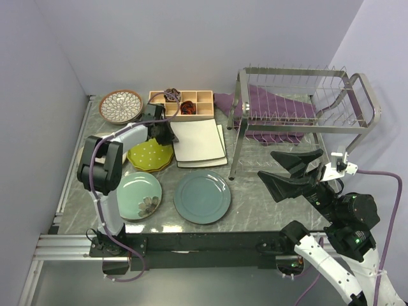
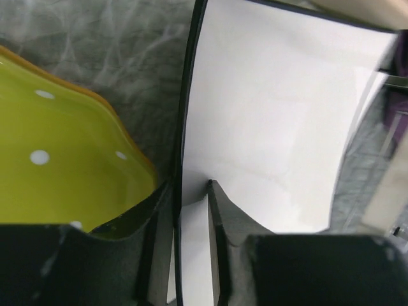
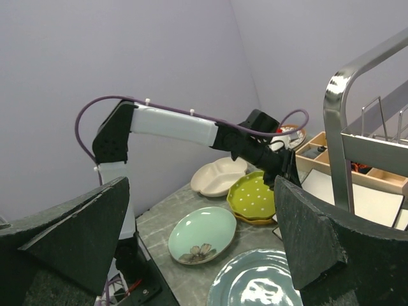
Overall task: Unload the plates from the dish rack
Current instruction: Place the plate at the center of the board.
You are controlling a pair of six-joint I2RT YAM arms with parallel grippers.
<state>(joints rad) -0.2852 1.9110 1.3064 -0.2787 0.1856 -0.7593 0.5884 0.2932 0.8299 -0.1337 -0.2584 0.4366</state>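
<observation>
The dish rack [image 1: 237, 105] stands at the back right with no plates in it. My left gripper [image 1: 167, 134] is at the left edge of the two stacked white square plates [image 1: 199, 141]. In the left wrist view its jaws [image 2: 189, 185] are opening around the top white plate's [image 2: 280, 115] dark rim. The yellow-green scalloped plate [image 1: 150, 155] lies beside it on another one. The pale green floral [image 1: 139, 195], teal [image 1: 202, 197] and brown-rimmed patterned [image 1: 121, 106] plates lie flat. The cream divided plate [image 3: 220, 176] shows in the right wrist view. My right gripper [image 1: 290, 169] is open and empty before the rack.
A wooden compartment tray [image 1: 180, 102] sits at the back next to the patterned plate. A purple cloth [image 1: 274, 108] lies under the rack. The rack's tubular leg [image 3: 338, 127] stands close to my right gripper's right finger. Walls close in at left and back.
</observation>
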